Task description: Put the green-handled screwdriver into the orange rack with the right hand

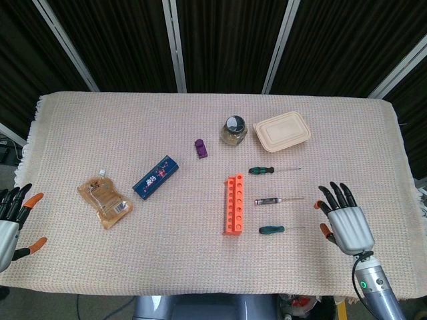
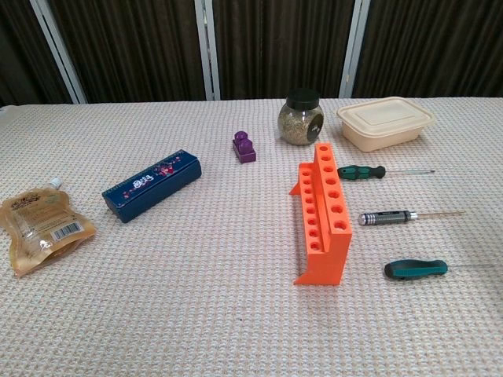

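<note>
The orange rack (image 1: 233, 204) (image 2: 323, 210) stands mid-table with a row of holes on top. Two green-handled screwdrivers lie to its right: one farther back (image 1: 262, 171) (image 2: 361, 172) and one nearer the front (image 1: 271, 230) (image 2: 416, 269). Between them lies a dark-handled screwdriver (image 1: 267, 200) (image 2: 387, 217). My right hand (image 1: 344, 219) hovers open over the table's right side, right of the screwdrivers, fingers spread, holding nothing. My left hand (image 1: 13, 220) is open at the left table edge. Neither hand shows in the chest view.
A glass jar (image 1: 233, 130) and a beige lidded container (image 1: 282, 131) stand behind the rack. A purple block (image 1: 201, 148), a blue box (image 1: 156, 176) and a brown pouch (image 1: 105, 201) lie to the left on the woven cloth (image 1: 200, 267).
</note>
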